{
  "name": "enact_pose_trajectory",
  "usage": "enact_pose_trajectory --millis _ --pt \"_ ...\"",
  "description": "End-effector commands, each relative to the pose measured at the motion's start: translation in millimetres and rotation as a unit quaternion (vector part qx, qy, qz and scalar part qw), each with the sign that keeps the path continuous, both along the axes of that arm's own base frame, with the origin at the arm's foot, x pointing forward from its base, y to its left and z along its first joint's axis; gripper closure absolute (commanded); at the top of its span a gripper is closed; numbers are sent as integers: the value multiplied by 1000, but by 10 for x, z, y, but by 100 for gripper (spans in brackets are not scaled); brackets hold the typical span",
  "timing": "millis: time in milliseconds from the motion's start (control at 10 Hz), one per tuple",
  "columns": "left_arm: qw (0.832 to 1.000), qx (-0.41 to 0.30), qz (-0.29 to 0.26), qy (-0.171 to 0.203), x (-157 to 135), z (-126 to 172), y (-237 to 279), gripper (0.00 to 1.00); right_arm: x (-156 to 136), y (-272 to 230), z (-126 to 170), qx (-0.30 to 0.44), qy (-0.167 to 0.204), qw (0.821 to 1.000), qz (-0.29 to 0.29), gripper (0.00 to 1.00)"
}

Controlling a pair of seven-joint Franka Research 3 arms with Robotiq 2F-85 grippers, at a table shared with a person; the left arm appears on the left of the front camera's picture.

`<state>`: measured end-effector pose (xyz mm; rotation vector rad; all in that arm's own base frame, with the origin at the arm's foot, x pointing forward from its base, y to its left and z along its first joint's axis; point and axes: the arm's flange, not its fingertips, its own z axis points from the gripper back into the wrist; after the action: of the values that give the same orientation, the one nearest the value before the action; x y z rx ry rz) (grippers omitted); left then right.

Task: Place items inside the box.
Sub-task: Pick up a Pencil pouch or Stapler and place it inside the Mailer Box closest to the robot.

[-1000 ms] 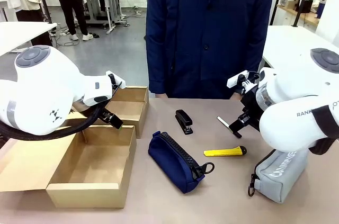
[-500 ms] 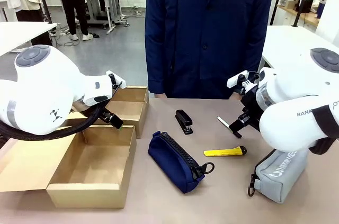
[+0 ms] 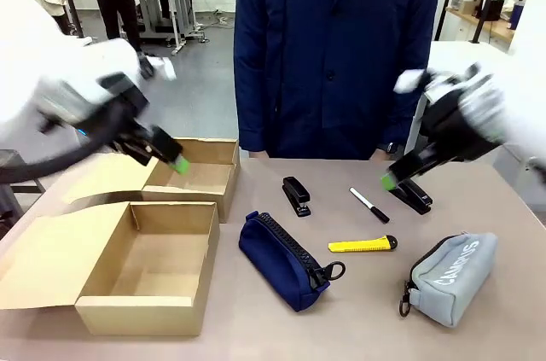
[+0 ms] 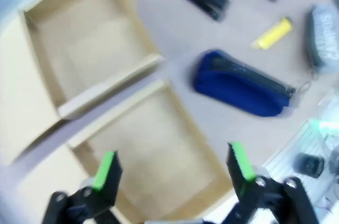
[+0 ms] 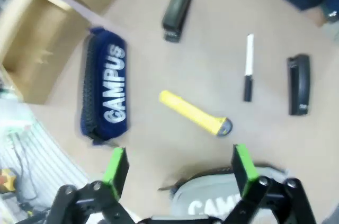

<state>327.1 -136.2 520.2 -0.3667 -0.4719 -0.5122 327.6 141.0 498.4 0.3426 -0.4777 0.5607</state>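
Observation:
Both arms are blurred by motion. My left gripper (image 3: 173,161) hangs open above the two cardboard boxes (image 3: 145,311), and the left wrist view has its green pads wide apart (image 4: 172,164) over the nearer box (image 4: 145,144). My right gripper (image 3: 390,180) is open and empty (image 5: 180,164) above the table's right side. On the table lie the navy "CAMPUS" pouch (image 3: 286,260) (image 5: 103,91), the grey pouch (image 3: 450,280) (image 5: 228,200), a small black stapler (image 3: 296,196) (image 5: 176,11) and the yellow utility knife (image 3: 363,245) (image 5: 193,113).
A person in a dark blue coat (image 3: 337,45) stands at the far edge. A black-and-white marker (image 3: 368,205) and a second black stapler (image 3: 415,197) lie near my right gripper. The second box (image 3: 223,195) sits behind the first, with a flap (image 3: 38,267) spread out on the left.
Both arms have swung upward quickly. The right arm lifted off the grey pouch, uncovering it and a second stapler. The left gripper rose above the boxes. No item moved.

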Motion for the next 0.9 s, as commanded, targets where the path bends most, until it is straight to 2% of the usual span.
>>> enact_pose_trajectory --millis 0,100,200,400,500,700,800 --pt "985 -159 -45 56 -60 277 728 0 -445 -857 506 107 16 994 0 0" --pt "962 -254 -64 79 -66 293 1184 0 -548 -1333 581 168 13 985 -48 0" --pt "939 -332 -30 84 -51 185 1734 0 -646 -1907 547 247 14 965 -86 0" --pt "897 -432 49 80 -86 -248 2622 0 -786 -2873 250 367 13 919 -144 0" --pt "868 -483 93 75 -134 -498 2882 0 -846 -3219 20 403 4 896 -186 0" --pt "808 -563 168 34 -395 -872 3000 0 -951 -3533 -445 463 -2 857 -226 0" --pt "805 -556 207 21 -455 -917 2914 0 -949 -3507 -578 440 -9 857 -267 0"
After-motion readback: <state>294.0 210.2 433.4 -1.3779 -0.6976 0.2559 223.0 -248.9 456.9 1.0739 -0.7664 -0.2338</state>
